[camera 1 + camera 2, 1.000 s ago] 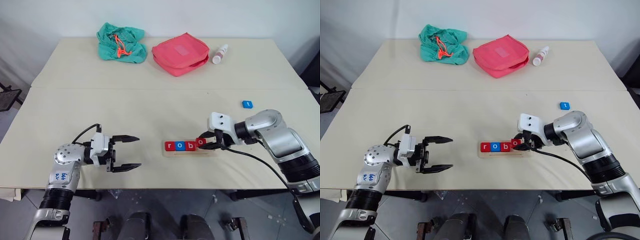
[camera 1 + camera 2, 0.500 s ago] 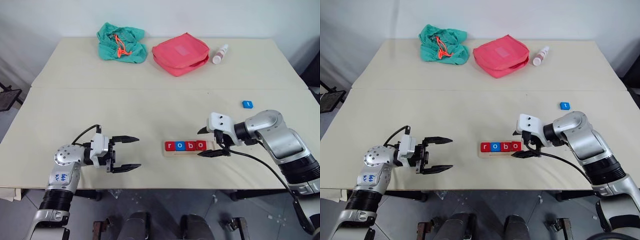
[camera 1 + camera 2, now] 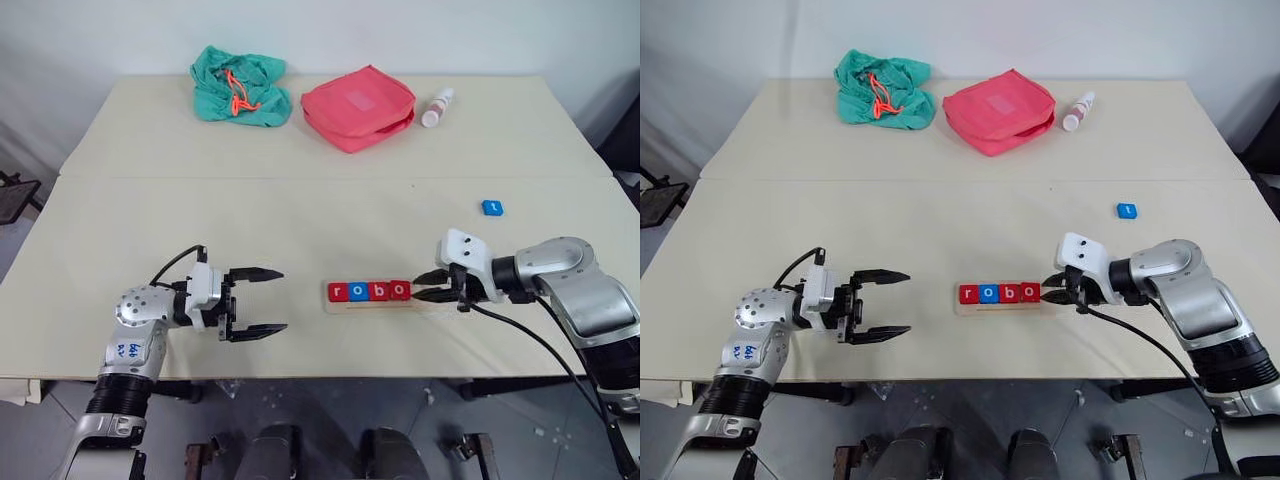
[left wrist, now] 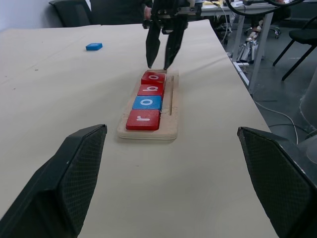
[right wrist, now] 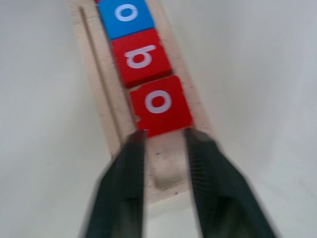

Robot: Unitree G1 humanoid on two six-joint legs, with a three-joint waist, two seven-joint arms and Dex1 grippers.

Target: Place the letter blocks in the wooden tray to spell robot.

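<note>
Right gripper [image 3: 432,285] has released the fourth block [image 3: 400,290] and backed off, fingers narrowed, empty.
Next: fetch the t [image 3: 491,207] at two o'clock of the tray [image 3: 420,303]; left gripper [image 3: 268,300] wide, idle.

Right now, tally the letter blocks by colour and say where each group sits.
Red blocks: 3, all in the wooden tray (r, b, o).
Blue blocks: 2, one o in the tray, one loose on the table beyond the right end effector.
Total: 5 blocks, 4 placed.
</note>
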